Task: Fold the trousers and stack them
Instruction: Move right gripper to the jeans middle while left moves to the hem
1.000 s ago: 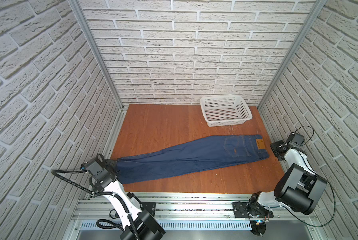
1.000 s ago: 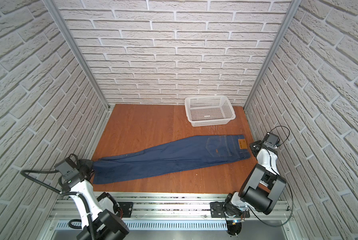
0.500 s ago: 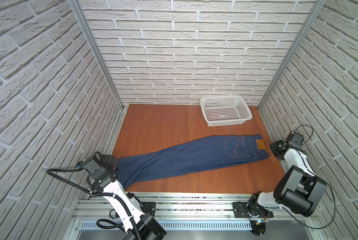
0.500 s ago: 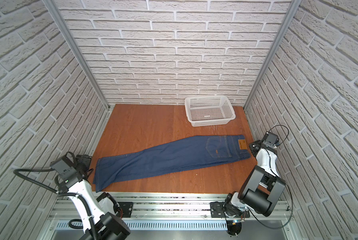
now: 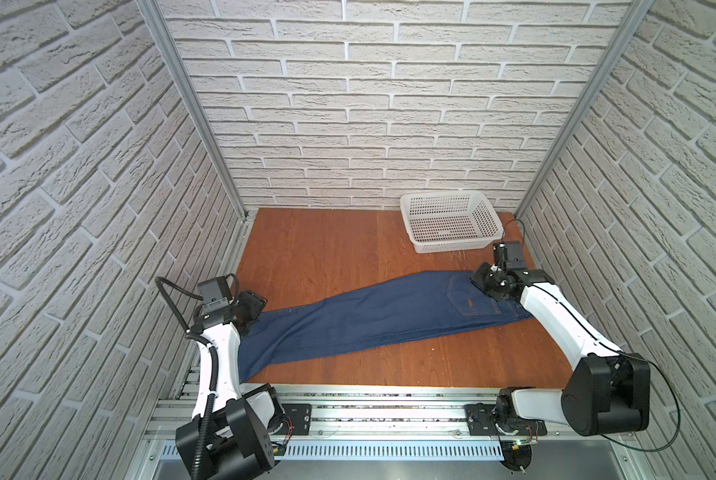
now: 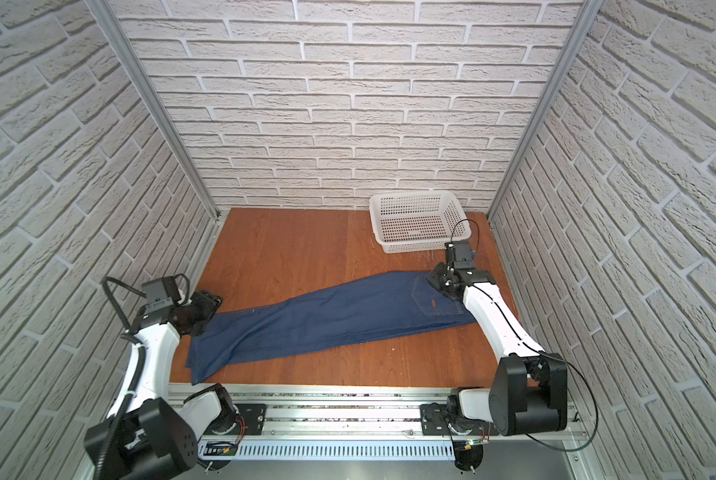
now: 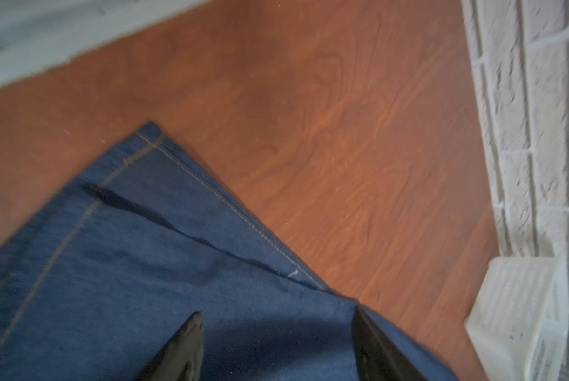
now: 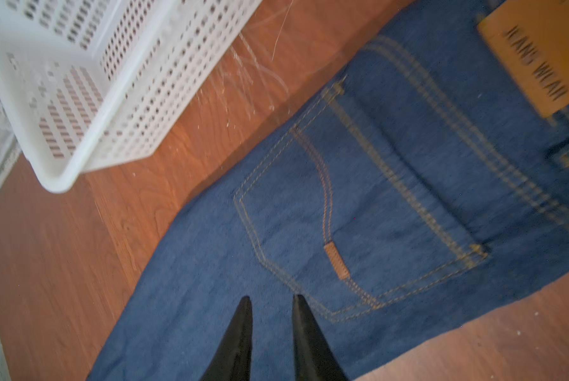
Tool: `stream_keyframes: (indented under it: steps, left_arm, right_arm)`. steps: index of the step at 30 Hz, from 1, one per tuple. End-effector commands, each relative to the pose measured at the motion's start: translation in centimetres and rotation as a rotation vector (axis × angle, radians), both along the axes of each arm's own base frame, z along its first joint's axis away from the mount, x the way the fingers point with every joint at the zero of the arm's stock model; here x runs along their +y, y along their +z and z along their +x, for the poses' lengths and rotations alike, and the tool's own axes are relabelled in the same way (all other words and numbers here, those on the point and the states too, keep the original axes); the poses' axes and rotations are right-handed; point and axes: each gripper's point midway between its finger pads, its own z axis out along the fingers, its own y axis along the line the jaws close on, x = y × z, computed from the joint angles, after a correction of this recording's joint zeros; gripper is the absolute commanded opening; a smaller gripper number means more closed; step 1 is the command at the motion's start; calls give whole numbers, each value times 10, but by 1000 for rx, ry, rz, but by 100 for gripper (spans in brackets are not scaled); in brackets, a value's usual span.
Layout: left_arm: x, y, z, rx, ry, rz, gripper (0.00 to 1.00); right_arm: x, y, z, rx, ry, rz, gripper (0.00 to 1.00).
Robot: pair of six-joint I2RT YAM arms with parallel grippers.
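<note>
**Top views.** In both top views the trousers (image 5: 389, 316) lie flat and slantwise on the table (image 5: 327, 249). The waist points toward the right wall, and the leg ends reach the near left corner. The left gripper (image 5: 251, 304) hangs at the leg ends. The right gripper (image 5: 487, 282) is over the back pocket. The legs appear to be laid one on the other, so I expect a shallow pinch would lift one layer only and skew the fold.

**Left wrist view.** The left gripper (image 7: 276, 313) is released, with its jaws wide and nothing between them. The hem (image 7: 151, 132) is a stitched, firm-looking edge with a dark crease beside it. Grasping on that crease could set the wrinkle.

**Right wrist view.** The right gripper (image 8: 271, 298) is narrowly parted and empty. Its tips are held well above the cloth. The material is matte denim with tan stitching, a pocket (image 8: 359, 214) and a leather-like patch (image 8: 534, 59). The perforated basket is near, and a lifted waistband could snag its rim.
</note>
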Motion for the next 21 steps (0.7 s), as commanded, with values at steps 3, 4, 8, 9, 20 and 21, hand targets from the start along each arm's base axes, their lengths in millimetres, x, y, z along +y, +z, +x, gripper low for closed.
stream_keyframes:
  steps: [3,4,8,9,20,21]
  left_arm:
    - [-25,-34,-2,74,-46,-28,72]
    - [-28,-41,-3,90,-49,-36,72]
    - [-30,-63,-8,149,-35,-55,72]
    - [-29,-66,-9,160,-34,-50,72]
    - [-23,-85,-13,226,-45,-14,73]
    - [-21,-85,-13,230,-45,-8,73]
  right_arm:
    - [23,-44,-17,161,35,-46,24]
    - [26,-54,-19,186,37,-38,23]
    - [36,-85,-19,244,39,11,23]
    - [37,-89,-19,254,40,13,23]
    - [21,-133,-31,446,-2,-37,24]
    - [17,-134,-35,458,-14,-41,24]
